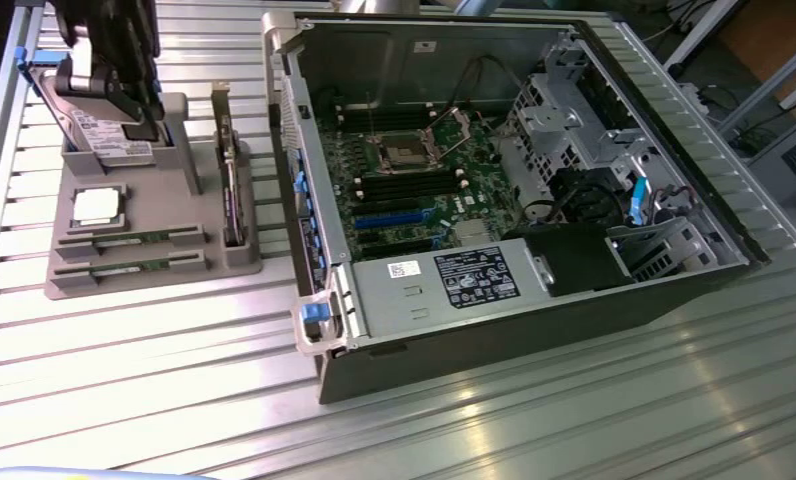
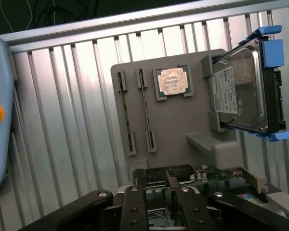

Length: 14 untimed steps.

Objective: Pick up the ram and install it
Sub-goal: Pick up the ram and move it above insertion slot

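**Parts laid out beside an open computer:** On the ribbed tabletop [image 1: 171, 400], a gray holder [image 1: 171, 190] near the exterior view's left edge carries five parts. One ram stick [image 1: 131, 241] and a second ram stick [image 1: 129, 268] sit on edge in neighbouring slots. One silver processor [image 1: 95, 205] lies in a square recess, and one hard drive [image 1: 101, 130] with blue rails is propped in a cradle. One dark card [image 1: 234, 200] stands upright along the side facing the computer case [image 1: 505, 320].

The single case lies open just beside the holder. Inside are a green motherboard [image 1: 432, 200], a processor socket [image 1: 406, 152] and a labelled power supply [image 1: 472, 275].

My end effector [image 2: 159, 192] hangs over the dark card, its fingers apart and gripping nothing, well apart from both ram sticks. A pale blue housing with a red button [image 2: 0, 113] is also in my wrist view.
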Each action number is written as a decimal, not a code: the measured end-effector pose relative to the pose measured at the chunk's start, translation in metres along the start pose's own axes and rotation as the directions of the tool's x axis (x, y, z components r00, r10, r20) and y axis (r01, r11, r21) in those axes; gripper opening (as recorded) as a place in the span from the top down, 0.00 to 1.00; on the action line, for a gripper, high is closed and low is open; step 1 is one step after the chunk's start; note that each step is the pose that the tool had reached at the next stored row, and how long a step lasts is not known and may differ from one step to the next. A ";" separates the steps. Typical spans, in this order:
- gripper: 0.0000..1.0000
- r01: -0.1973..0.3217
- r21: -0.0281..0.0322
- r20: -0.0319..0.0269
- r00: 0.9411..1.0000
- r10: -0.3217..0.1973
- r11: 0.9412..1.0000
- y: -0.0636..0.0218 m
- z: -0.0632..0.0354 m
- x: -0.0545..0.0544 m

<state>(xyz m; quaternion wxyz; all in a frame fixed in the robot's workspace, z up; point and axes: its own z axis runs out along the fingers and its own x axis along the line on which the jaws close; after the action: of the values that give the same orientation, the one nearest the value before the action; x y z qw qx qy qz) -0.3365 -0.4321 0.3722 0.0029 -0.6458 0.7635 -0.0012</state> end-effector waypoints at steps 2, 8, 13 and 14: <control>0.70 0.000 0.000 0.000 1.000 0.000 1.000 0.0000 0.0013 0.000; 0.70 0.000 0.000 0.000 1.000 0.000 1.000 0.0000 0.0060 0.000; 0.70 0.000 0.000 0.000 1.000 0.000 1.000 0.0000 0.0086 0.000; 0.70 0.000 0.000 0.000 1.000 0.000 1.000 0.0001 0.0092 0.000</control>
<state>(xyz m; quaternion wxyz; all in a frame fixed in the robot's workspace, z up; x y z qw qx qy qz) -0.3365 -0.4321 0.3630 0.0029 -0.6458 0.7635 -0.0012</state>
